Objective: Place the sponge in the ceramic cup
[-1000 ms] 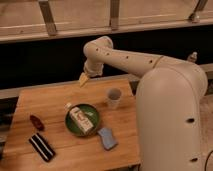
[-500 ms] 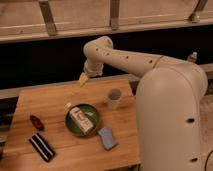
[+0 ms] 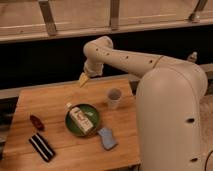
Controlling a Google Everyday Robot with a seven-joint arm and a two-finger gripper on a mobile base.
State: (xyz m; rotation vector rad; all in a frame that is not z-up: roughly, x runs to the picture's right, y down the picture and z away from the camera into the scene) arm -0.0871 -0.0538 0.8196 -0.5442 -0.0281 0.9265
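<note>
The light-blue sponge [image 3: 107, 138] lies flat on the wooden table [image 3: 50, 100], just right of the green plate and near the front edge. The pale ceramic cup [image 3: 114, 98] stands upright behind it, toward the table's right side. My gripper [image 3: 83, 79] hangs above the table's back edge, left of the cup and well away from the sponge. Its yellowish fingers stand open with nothing between them.
A dark green plate [image 3: 72, 126] holds a small carton or bottle [image 3: 80, 118] lying on its side. A black white-striped bar [image 3: 41, 146] lies at the front left, with a small dark red object [image 3: 36, 122] behind it. My white body fills the right side.
</note>
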